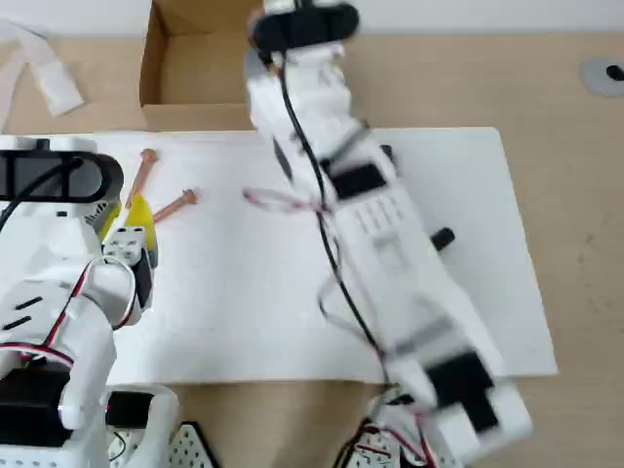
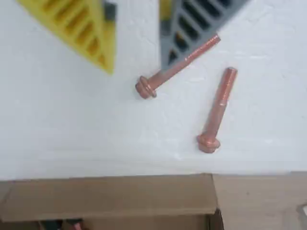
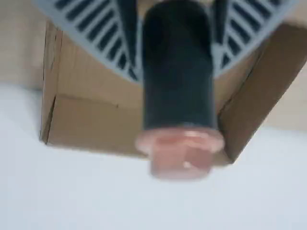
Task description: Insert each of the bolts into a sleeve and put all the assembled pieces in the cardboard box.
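1. The right gripper (image 3: 177, 43) sits at the top centre of the high view, against the right edge of the cardboard box (image 1: 156, 68). Its jaws pinch a black sleeve (image 3: 177, 86), and a bolt head (image 3: 180, 153) pokes out of the sleeve's lower end.
2. From the right wrist view, the assembled piece seems level with a box corner rather than over the opening. If it is let go here, it could strike the rim, drop outside onto the white sheet (image 1: 253, 302) and roll.
3. The jaws grip only the sleeve, and the bolt hangs head-down. If the fit is loose, a jolt could let the bolt slide out before it reaches the box.
4. The left gripper (image 2: 136, 57) is at the left of the high view. Its jaws are spread and hold nothing, and it sits above two loose bolts on the sheet.
5. The grey jaw overlaps the shank of the first bolt (image 2: 177, 64), and the second bolt (image 2: 216, 110) lies just beside it. If the jaws close off-centre, they could roll the first bolt away or knock it into the second.
6. A loose sleeve (image 1: 444, 237) lies right of centre, just beside the right arm. That arm could sweep it toward the sheet's edge and onto the worktop (image 1: 565, 195) when it swings back.
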### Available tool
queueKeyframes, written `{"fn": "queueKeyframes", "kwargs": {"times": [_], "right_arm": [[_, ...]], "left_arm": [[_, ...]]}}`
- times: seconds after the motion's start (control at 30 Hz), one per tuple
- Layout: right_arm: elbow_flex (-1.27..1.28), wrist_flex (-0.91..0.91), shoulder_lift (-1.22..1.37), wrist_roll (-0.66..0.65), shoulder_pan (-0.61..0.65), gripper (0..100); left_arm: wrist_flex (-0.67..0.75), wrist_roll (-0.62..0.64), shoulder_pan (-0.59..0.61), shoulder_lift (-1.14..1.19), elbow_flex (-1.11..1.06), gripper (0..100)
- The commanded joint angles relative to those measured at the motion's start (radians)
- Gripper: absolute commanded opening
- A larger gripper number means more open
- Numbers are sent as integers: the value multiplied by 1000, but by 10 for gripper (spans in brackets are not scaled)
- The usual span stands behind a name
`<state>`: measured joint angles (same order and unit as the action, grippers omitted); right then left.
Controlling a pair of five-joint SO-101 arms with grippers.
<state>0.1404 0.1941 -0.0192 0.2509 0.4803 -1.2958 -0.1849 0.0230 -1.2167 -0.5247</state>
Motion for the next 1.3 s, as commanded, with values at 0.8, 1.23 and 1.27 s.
{"fn": "queueKeyframes", "kwargs": {"times": [0.8,1.23,1.27], "right_arm": [[-1692,115,1449,-109,-70,12],[-1701,308,1449,-109,-68,294],[-1701,315,1449,-109,-68,292]], "left_arm": [[8,-5,12,-1,-91,67],[2,-5,14,-2,-143,67],[2,-3,15,-2,-141,67]]}}
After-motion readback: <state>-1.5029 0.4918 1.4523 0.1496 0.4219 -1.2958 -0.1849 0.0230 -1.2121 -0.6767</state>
